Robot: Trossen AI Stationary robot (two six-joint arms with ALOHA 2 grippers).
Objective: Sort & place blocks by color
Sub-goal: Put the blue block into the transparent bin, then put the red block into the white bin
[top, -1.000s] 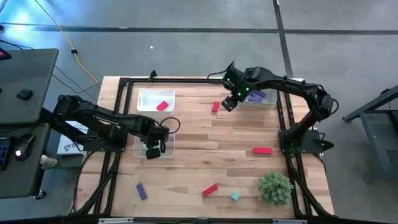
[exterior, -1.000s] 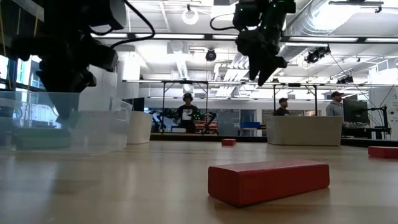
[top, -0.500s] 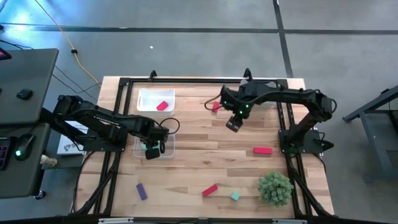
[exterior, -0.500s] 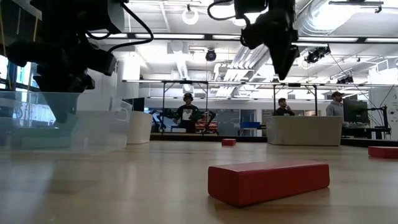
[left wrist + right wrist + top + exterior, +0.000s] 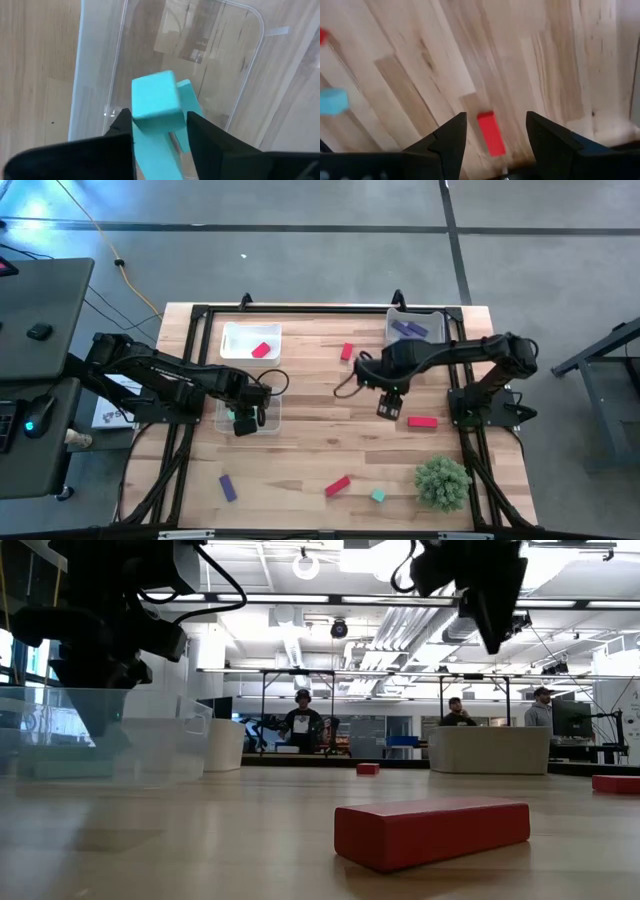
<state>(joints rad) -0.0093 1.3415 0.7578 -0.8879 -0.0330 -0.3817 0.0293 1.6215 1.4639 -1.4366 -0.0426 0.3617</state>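
**A:** Right arm has swung from over the far clear plastic bin [image 5: 415, 328] holding purple blocks, across the wooden table [image 5: 320, 440], toward the near right. Right gripper [image 5: 388, 409] now hangs just left of the short red bar block [image 5: 422, 422] lying by the right edge.

**B:** Jaw state?

**A:** Spread, nothing between the fingers. In the right wrist view that red bar block [image 5: 491, 133] sits in the gap ahead of them, not touched yet.

**B:** Axis?

**A:** From above, its long axis runs left-right across the table. In the wrist view it lies roughly along the line of the fingers, so I judge a pinch across the short sides works after a small shift right and a descent.

**B:** Left arm?

**A:** Left gripper [image 5: 245, 420] sits over the near clear plastic bin [image 5: 270, 402] on the left side, well apart from that bar. A teal-green cube block [image 5: 155, 96] is between its fingers, which look to be parting; I can't tell if it's free yet. Another teal piece lies in the bin under it.

**B:** So right arm is nearer.

**A:** Yes, clearly. Red bin [image 5: 230, 338] is far left, so a long carry follows.
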